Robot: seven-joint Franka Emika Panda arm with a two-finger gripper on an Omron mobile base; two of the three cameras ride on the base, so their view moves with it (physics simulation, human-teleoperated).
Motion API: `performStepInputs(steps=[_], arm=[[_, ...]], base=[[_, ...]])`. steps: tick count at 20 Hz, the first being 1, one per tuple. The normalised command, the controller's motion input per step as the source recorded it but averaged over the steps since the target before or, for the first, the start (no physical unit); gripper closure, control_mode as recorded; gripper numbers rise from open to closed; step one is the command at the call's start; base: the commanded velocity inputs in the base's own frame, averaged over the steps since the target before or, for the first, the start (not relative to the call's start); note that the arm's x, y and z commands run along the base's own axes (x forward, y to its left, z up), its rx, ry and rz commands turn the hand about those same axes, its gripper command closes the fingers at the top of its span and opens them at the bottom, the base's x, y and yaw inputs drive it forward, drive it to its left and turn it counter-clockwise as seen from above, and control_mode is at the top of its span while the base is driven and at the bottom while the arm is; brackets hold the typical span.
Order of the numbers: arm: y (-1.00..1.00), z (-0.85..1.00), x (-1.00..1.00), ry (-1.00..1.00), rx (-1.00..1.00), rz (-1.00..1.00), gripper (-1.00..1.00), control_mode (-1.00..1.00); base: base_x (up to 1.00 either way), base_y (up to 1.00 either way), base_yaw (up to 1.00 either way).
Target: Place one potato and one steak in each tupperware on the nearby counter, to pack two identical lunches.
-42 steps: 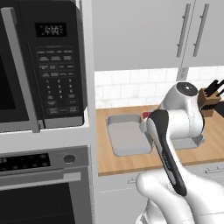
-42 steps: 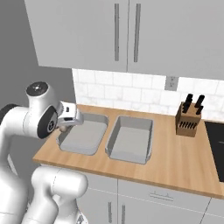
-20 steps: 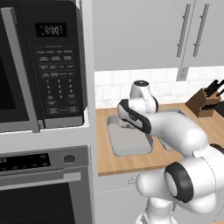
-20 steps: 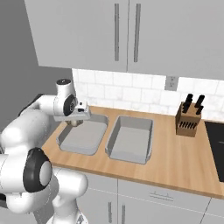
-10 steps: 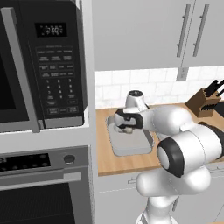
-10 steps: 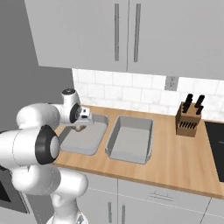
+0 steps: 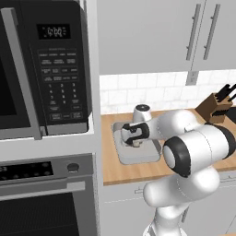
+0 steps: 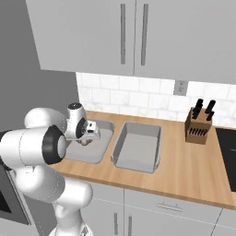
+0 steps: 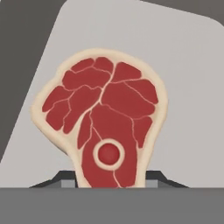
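Note:
A raw red steak (image 9: 105, 118) with a pale fat edge and a round bone hangs in my gripper (image 9: 111, 178), which is shut on its lower end. The steak (image 8: 85, 140) is held just above the floor of the left tupperware (image 8: 94, 154), a shallow light-grey tray (image 9: 188, 78). The gripper (image 7: 133, 137) points down into that left tupperware (image 7: 138, 157), with my gripper (image 8: 89, 133) over its back half. A second tupperware (image 8: 137, 148) sits right beside it on the wood-grain counter (image 8: 193, 170); I see nothing in it.
A knife block (image 8: 197, 124) stands at the back right of the counter (image 7: 133, 171), and a dark stovetop (image 8: 227, 152) lies beyond it. The microwave (image 7: 46, 69) and oven (image 7: 46, 198) rise to the left. White wall cabinets (image 8: 133, 37) hang overhead.
The arm has come down, carrying the steak into the left tupperware. Trays and knife block stayed put.

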Motion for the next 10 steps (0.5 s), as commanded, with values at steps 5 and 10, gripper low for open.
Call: performStepInputs(steps=[5,10], arm=[[0.0,-0.32,0.0,0.0,0.0,0.0,1.0,-1.0],[0.0,-0.04,0.02,0.0,0.0,0.0,1.0,-1.0]], base=[[0.0,0.0,0.0],[0.0,0.0,0.0]])
